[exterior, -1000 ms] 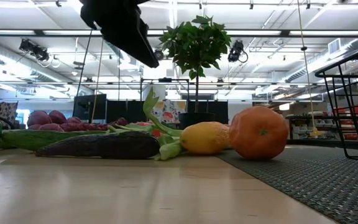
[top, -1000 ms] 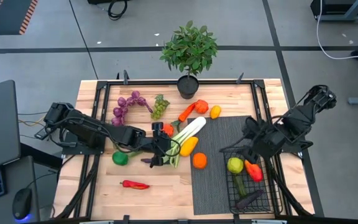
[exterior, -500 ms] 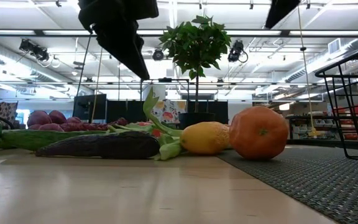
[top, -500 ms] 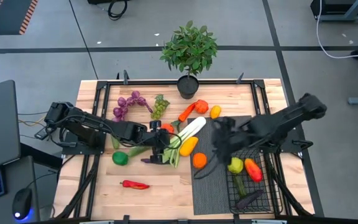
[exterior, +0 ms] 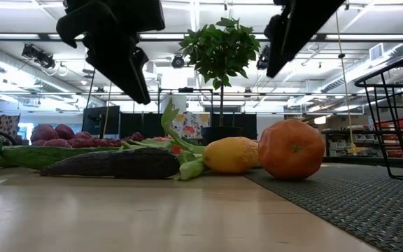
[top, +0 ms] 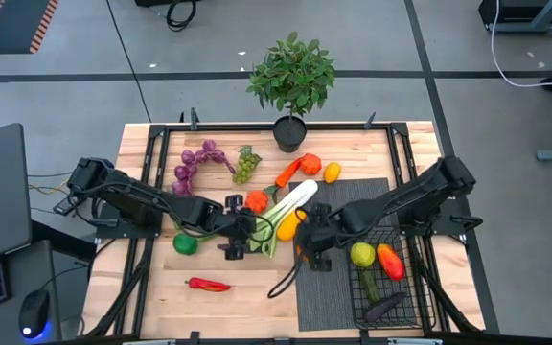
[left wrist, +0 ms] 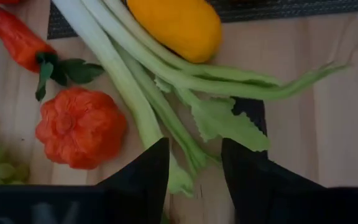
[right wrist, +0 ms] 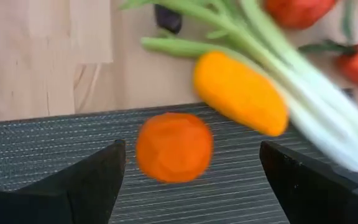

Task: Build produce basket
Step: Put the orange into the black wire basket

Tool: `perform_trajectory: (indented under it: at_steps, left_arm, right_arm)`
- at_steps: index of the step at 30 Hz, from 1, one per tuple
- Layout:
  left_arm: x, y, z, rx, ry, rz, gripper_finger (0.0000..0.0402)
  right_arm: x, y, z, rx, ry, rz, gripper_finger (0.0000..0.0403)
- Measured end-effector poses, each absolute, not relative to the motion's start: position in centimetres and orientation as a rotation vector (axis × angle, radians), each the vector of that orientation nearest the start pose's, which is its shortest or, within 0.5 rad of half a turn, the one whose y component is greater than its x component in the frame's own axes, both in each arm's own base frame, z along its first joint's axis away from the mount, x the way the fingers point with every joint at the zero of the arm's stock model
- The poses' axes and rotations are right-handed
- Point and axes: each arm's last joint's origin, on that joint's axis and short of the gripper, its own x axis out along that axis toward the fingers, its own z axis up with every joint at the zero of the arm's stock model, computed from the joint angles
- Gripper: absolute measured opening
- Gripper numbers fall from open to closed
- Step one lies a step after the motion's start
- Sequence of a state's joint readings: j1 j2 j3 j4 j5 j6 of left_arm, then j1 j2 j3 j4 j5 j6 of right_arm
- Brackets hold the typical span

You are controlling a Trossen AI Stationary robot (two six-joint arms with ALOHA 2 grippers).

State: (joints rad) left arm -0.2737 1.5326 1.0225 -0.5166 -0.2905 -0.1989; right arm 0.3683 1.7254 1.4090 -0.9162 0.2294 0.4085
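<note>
My left gripper point(top: 237, 236) is open and empty. It hangs over the green leaf end of the white-green leek point(left wrist: 123, 81), its fingers point(left wrist: 148, 180) on either side of the leaves without touching them. My right gripper point(top: 310, 245) is wide open and empty, above the orange citrus point(right wrist: 174, 146), which rests on the ribbed mat point(top: 329, 287). A yellow fruit point(right wrist: 241, 93) lies next to the leek. The black wire basket point(top: 418, 287) at the right holds a green fruit point(top: 362, 254), a red pepper point(top: 389, 261) and dark long vegetables.
A red ribbed fruit point(left wrist: 79, 127), a carrot point(top: 287, 173), grapes point(top: 195, 163), a green pepper point(top: 185, 243), a red chili point(top: 207, 284) and a dark purple vegetable point(exterior: 110, 162) lie on the wooden table. A potted plant point(top: 290, 81) stands at the far edge.
My right gripper has swung from over the basket toward the table's left and now hangs over the orange citrus on the mat. My left gripper has shifted a little toward the table's left edge over the leek's leaves. No produce has moved.
</note>
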Motion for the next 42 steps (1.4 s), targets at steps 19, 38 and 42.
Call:
perform_trajectory:
  at_steps: [19,38,42]
  left_arm:
    - [30.2,-8.5,22.4,-0.03,0.849,0.123,0.0161]
    - [30.2,-8.7,22.5,-0.048,0.837,0.124,0.0163]
    - [30.2,-8.7,22.4,-0.047,0.841,0.124,0.0162]
  right_arm:
    - [33.8,10.6,17.4,0.053,1.348,-0.113,0.0396]
    - [31.6,10.5,25.4,0.129,1.356,-0.209,0.033]
    - [28.5,11.5,32.0,0.242,1.317,-0.251,0.0339]
